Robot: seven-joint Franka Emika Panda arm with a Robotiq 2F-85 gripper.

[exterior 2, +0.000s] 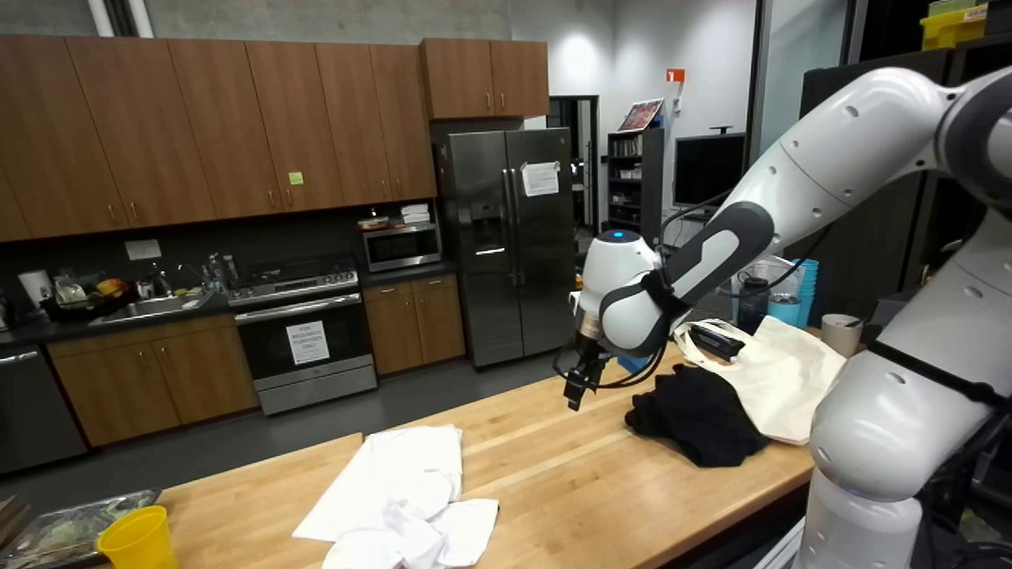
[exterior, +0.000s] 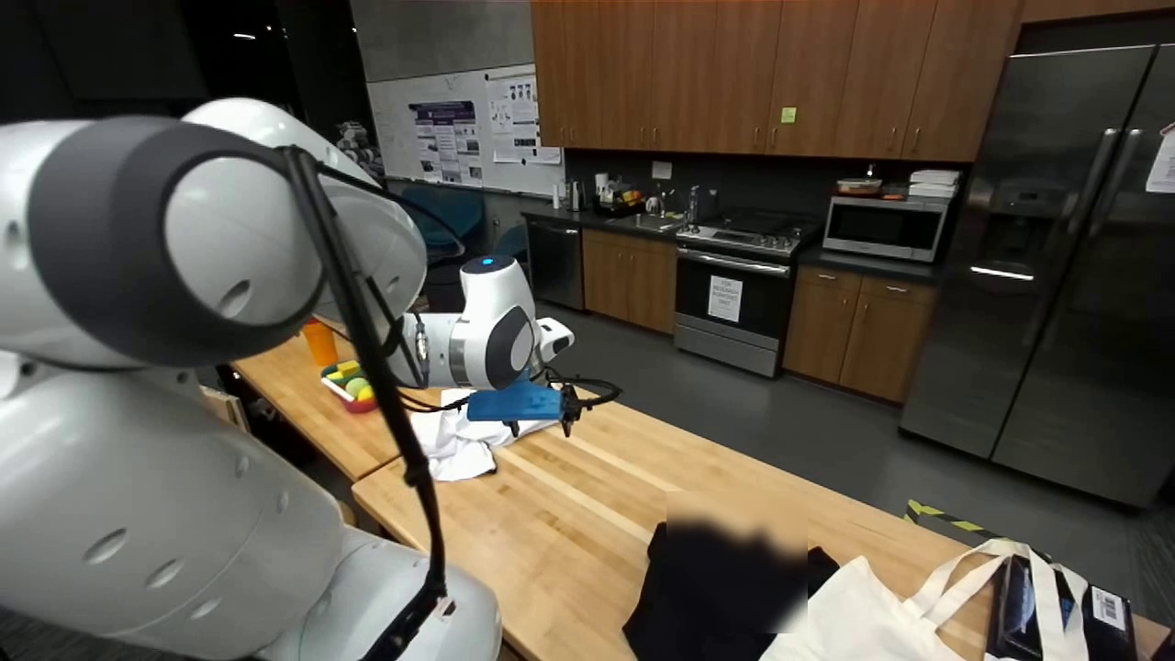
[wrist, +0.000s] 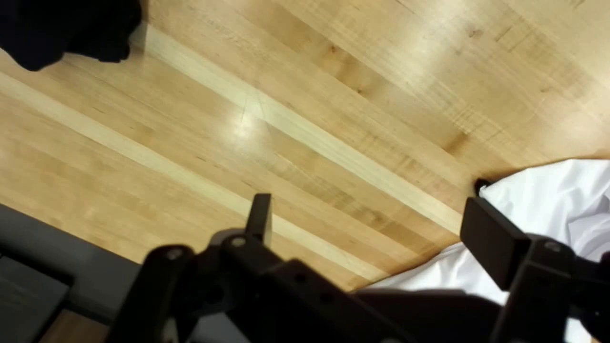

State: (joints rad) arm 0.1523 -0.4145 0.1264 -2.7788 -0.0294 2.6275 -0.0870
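1 arm (exterior 2: 838,158) arched, gripper (wrist: 375,228) spread above tabletop (exterior 2: 569,494)

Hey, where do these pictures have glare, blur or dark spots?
Wrist view: glare spots on the pale striped wooden tabletop, the black two-fingered gripper very dark; in an exterior view, a smeared, blurry patch over part of the crumpled black cloth; in an exterior view, a bright glow on the white wall.
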